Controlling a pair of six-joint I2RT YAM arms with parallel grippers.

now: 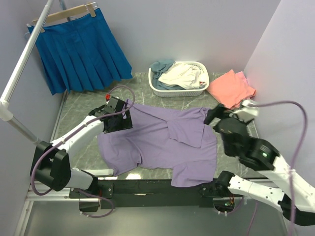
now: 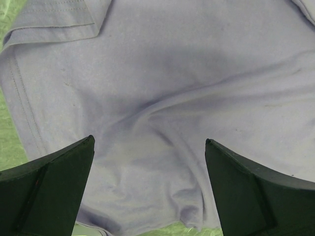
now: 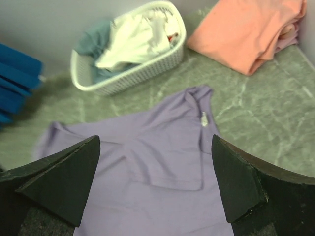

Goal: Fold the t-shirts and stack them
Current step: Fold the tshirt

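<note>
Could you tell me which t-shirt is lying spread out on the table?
The lavender-purple t-shirt; the coral-pink ones are folded, the cream and grey-blue ones sit in the basket.

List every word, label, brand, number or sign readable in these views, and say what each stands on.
Nothing can be read in any view.
Neck tag on the purple t-shirt: a small white patch, too blurred to read.
Basket, skirt, coral t-shirts: no print shows.
</note>
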